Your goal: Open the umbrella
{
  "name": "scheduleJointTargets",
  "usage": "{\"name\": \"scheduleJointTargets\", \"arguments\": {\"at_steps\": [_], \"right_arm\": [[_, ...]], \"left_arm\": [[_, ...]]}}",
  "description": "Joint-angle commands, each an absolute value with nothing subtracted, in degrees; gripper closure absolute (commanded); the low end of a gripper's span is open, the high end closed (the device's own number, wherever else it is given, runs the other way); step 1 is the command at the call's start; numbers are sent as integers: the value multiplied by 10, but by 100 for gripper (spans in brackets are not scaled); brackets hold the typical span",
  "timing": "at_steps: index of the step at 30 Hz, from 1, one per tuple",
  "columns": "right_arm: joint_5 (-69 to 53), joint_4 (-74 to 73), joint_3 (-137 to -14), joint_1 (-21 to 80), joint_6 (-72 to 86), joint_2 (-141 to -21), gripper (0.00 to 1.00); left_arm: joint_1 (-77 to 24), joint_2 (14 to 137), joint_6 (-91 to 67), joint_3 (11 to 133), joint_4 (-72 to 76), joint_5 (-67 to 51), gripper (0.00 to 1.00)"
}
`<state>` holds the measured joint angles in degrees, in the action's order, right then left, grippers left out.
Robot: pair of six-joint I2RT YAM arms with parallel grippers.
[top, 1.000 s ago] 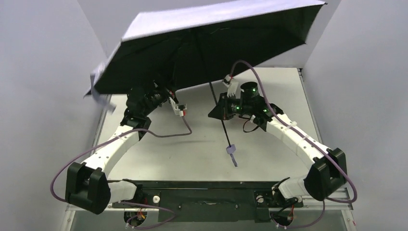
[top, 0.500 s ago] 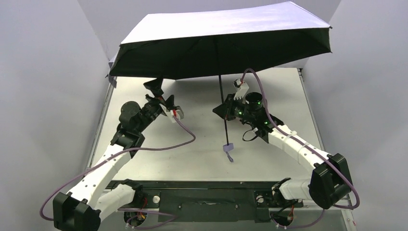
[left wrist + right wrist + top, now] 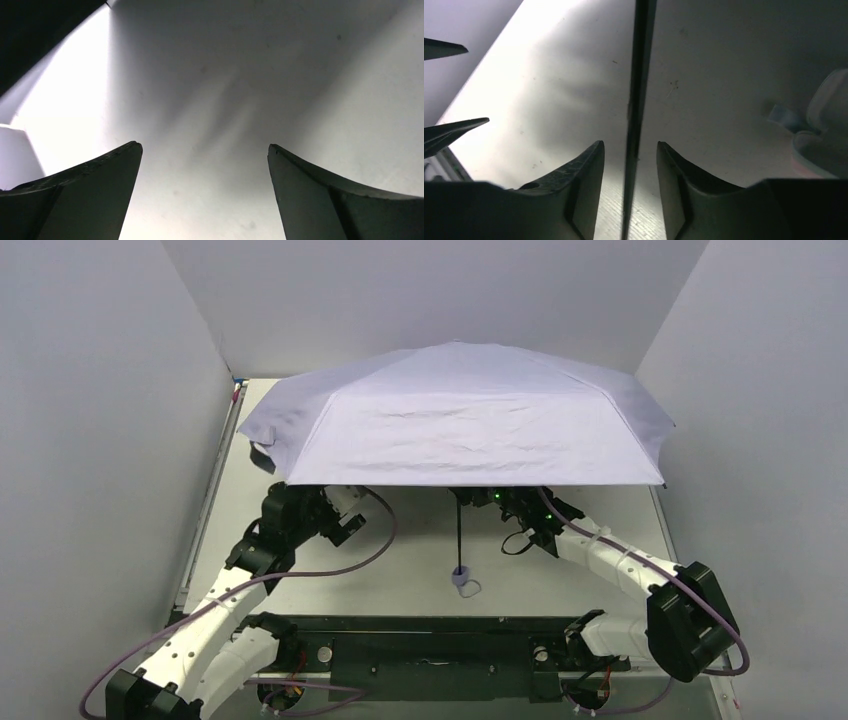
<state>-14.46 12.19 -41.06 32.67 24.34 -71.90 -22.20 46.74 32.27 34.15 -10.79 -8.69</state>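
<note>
The umbrella (image 3: 450, 440) stood fully open. Its lavender-white canopy (image 3: 530, 410) was spread dome-up over the middle of the table (image 3: 400, 575) and hid part of the right gripper from the top camera. Below its near edge the thin black shaft (image 3: 459, 535) ran roughly upright down to the small handle (image 3: 459, 577). The handle sat at table level with its strap loop (image 3: 470, 589) beside it; I could not confirm contact with the surface. The left arm (image 3: 240, 570) and the right arm (image 3: 610, 555) reached in under the canopy from either side.

Left gripper (image 3: 205, 147): fingers spread wide with nothing between them, only bare table beyond. A dark corner of black lining (image 3: 30, 30) showed at top left of that wrist view.

Right gripper (image 3: 629, 143): fingers drawn in around the shaft, which passed between them. I saw a slim gap on each side, so no clamping was visible at the tips. A pale rounded object (image 3: 824, 115) with a pinkish rim lay blurred at the right edge of that view; I could not identify it.
</note>
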Motion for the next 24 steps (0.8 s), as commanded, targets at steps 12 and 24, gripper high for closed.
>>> {"name": "scheduleJointTargets", "arguments": {"at_steps": [12, 24], "right_arm": [[-92, -73, -419, 328, -109, -586, 34], [-25, -171, -396, 188, -263, -492, 17]], "left_arm": [[-212, 488, 279, 351, -300, -58, 3], [-76, 596, 191, 422, -352, 26, 3]]}}
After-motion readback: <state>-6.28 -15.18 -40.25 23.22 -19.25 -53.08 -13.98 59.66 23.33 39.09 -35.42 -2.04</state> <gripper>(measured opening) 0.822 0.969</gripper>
